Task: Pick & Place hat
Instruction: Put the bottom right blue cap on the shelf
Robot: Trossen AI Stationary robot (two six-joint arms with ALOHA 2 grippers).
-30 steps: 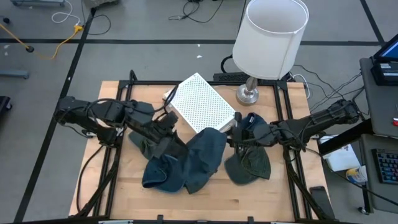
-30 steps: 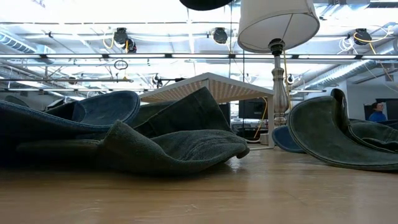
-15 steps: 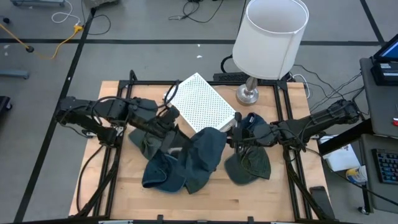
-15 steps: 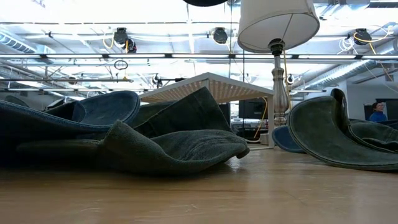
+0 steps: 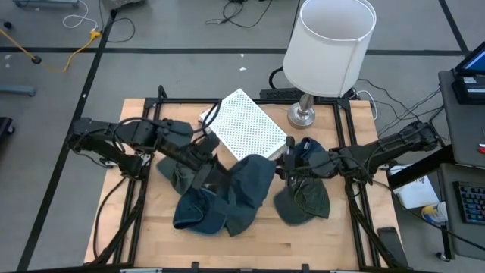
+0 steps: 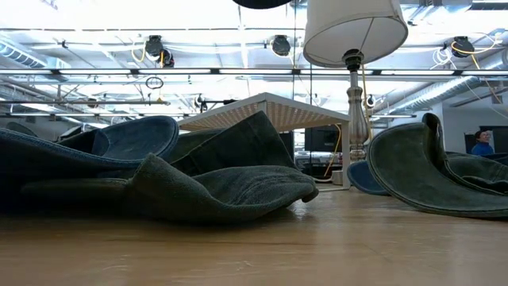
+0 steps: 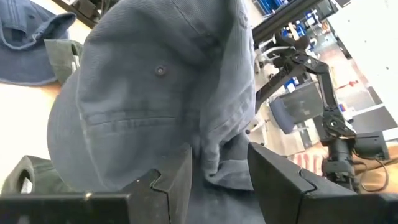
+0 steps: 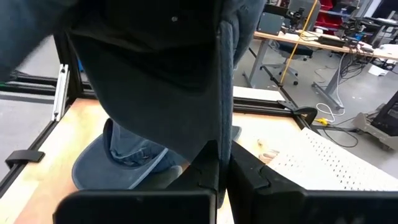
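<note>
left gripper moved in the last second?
Yes. In the high view the left gripper, with a blue hat between its fingers, has shifted slightly up-picture toward the white perforated box. The right gripper is unchanged.

A white-shaded lamp (image 5: 337, 47) is standing at the far edge of a wooden table (image 5: 288, 246), beside a white perforated box (image 5: 244, 127). Cables are trailing over the grey floor (image 5: 189, 26), and ceiling lights are glaring overhead

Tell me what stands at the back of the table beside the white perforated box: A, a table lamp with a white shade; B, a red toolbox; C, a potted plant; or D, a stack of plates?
A: a table lamp with a white shade stands next to the white perforated box.
</note>
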